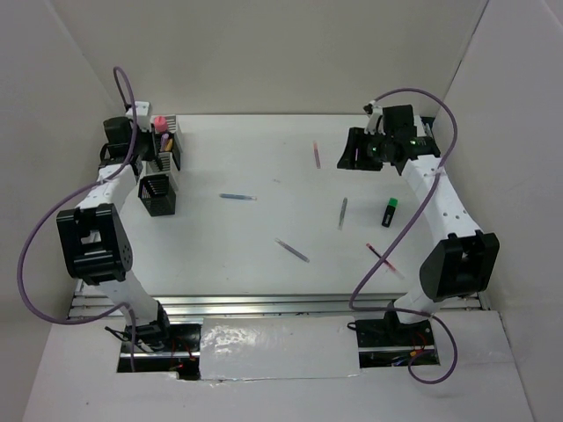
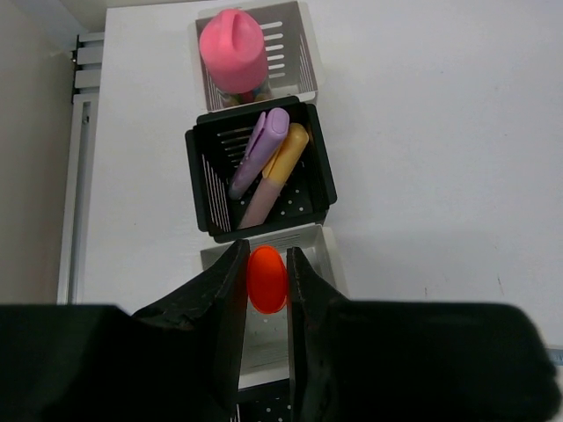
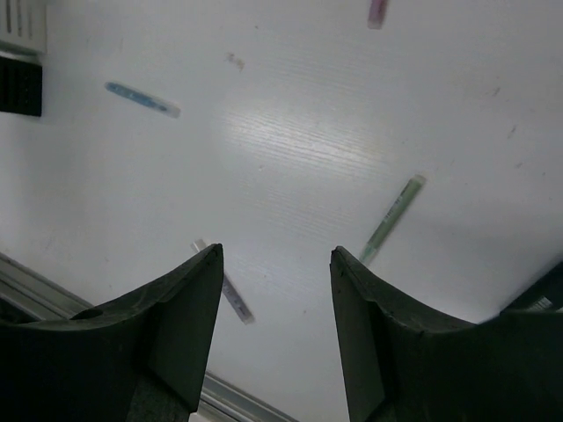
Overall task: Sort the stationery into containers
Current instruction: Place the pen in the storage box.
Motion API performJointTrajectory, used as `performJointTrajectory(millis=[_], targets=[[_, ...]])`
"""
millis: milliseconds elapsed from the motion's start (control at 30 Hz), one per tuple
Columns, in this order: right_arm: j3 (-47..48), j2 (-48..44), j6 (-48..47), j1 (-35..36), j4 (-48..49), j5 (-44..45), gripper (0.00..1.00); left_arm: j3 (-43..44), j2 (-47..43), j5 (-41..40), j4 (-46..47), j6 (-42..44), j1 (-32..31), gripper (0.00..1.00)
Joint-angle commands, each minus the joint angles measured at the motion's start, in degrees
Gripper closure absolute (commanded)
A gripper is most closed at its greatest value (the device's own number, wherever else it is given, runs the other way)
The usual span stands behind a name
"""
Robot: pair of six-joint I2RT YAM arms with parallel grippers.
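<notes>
My left gripper [image 2: 266, 264] is shut on an orange-capped marker [image 2: 266, 280], held upright over a white mesh cup [image 2: 327, 255]. Beyond it, a black cup [image 2: 315, 163] holds a purple marker [image 2: 257, 149] and a yellow-orange highlighter [image 2: 285, 154]. The far white cup [image 2: 295, 40] holds a pink marker [image 2: 233, 48]. My right gripper [image 3: 274, 255] hangs open and empty above the table. Below it lie a blue pen [image 3: 141, 98], a grey pen [image 3: 391, 218], a pale pen [image 3: 224, 288] and a pink pen [image 3: 377, 12].
Seen from above, the cups [image 1: 160, 171] cluster at the back left beside the left gripper [image 1: 139, 163]. A green-capped black marker [image 1: 389, 211] and a red pen [image 1: 384, 260] lie right of centre, under the right arm. The right gripper [image 1: 350, 156] is at the back right.
</notes>
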Motion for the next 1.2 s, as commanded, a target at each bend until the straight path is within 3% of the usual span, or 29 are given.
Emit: performJointTrajectory(millis=[0,333,733,900,967,1167], targets=[[-1.7,-2.7,2.0,-2.4,2.2,1.9,0.42,2.2,1.5,-1.3,3.4,1.8,-0.9,1.0],[-1.7,-2.7,3.0,-6.6,1.4,-2.0,0.42,1.1,5.8,-3.1,5.5,3.9,-2.8,0.85],[-4.0,-4.3,4.8,-8.7,2.3,1.0,0.4,5.2,3.9,-2.1,1.2,2.6,-3.3,0.48],[-5.4,-4.7,3.9,-9.7,2.8,5.3,0.43,6.1,-2.2,0.4,-1.1,0.8,-3.5,0.49],[-5.6,-3.5,3.2,-9.8,2.1,12.3,0.46,5.8,-5.2,2.5,-1.4,0.6,-3.7,0.49],[-4.6,5.8,5.7,-13.7,-0.8,20.8,0.5,-1.0,-19.4,0.8,-2.9,7.6,-9.5,0.47]])
